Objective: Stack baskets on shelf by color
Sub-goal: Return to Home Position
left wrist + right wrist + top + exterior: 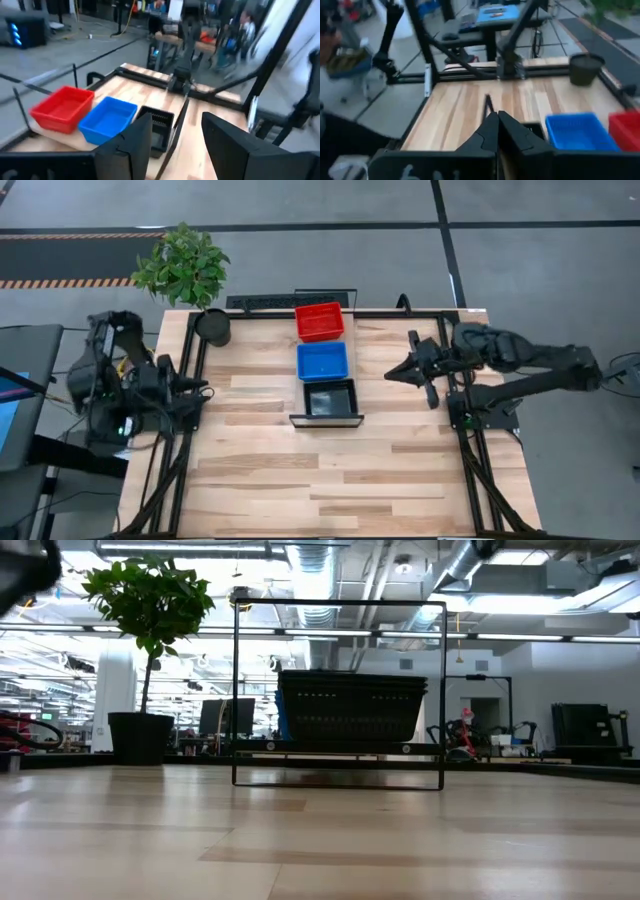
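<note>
You have the shelf point(326, 420) running up the middle of the desk point(260, 480) in the high view. Three colours of baskets sit on it in a line. The red baskets point(320, 322) are at the upper end, near the top centre of the frame. The blue baskets point(322, 362) are just below them, and the black baskets point(330, 400) are at the lower end, against the shelf's dark lip. Each colour shows as a single footprint from above, so you cannot count from there how many are nested in each. In the low view the black baskets fill the centre of the frame and hide the other two colours. Their rims sit closely layered, and they rest on the shelf plank inside its thin black frame.

Your left pincer point(192, 388) is at the left edge of the desk, at mid-left of the high view, well apart from the shelf. Its fingers are partly open and hold nothing. Your right pincer point(396, 372) hangs over the desk to the right of the blue baskets, near them but not touching. Its fingers point(492, 131) are pressed together with nothing between them.

The round black plant pot point(212, 326) stands at the upper left corner of the desk. Its leafy plant point(182, 265) spreads beyond the desk's edge.
</note>
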You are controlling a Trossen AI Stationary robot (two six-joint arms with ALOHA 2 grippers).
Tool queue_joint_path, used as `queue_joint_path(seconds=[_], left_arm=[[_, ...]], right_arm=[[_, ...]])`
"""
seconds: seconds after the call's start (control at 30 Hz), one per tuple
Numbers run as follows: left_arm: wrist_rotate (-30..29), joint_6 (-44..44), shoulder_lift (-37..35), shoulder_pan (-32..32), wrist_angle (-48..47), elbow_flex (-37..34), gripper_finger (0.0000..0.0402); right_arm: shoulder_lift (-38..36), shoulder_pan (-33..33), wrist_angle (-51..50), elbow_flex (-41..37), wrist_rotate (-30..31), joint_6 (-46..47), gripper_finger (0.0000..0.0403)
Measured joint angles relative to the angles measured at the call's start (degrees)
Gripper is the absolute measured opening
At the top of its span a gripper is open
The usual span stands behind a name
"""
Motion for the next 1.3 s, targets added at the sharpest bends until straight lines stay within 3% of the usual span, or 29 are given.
queue_joint_path(seconds=[0.23,0.33,0.5,0.63,0.83,1.03,1.2,1.3], left_arm=[[-4.49,9.43,-18.02,-1.66,24.33,-22.78,0.0163],[-4.26,10.76,-24.01,-1.66,29.65,-29.9,0.0163],[-2.44,9.55,-31.05,-1.66,35.26,-39.39,0.0163],[0.79,10.13,-33.87,-1.67,40.59,-45.37,0.0163],[2.24,8.77,-34.08,-1.69,47.78,-52.8,0.0163],[3.76,9.08,-34.08,-1.69,57.81,-59.44,0.0163],[11.3,22.95,-33.86,-1.69,73.44,-64.4,0.0163],[19.98,34.26,-33.86,-1.69,85.9,-67.83,0.0163]], right_arm=[[-13.23,-2.92,21.1,-24.19,-3.76,8.38,0.0029],[-17.81,-2.88,30.59,-32.14,-3.76,10.18,0.0029],[-24.98,-3.43,36.84,-41.77,-3.74,13.21,0.0026],[-30.09,-3.8,37.71,-46.71,-2.52,15.08,0.0029],[-36.66,-3.79,41.73,-55.62,3.97,15.65,0.0027],[-39.63,-3.63,39.84,-56.11,5.25,14.66,0.0029],[-40.03,-3.72,39.48,-56.11,5.27,12.67,0.0027],[-39.99,-3.72,39.18,-56.13,5.31,12.3,0.0027]])
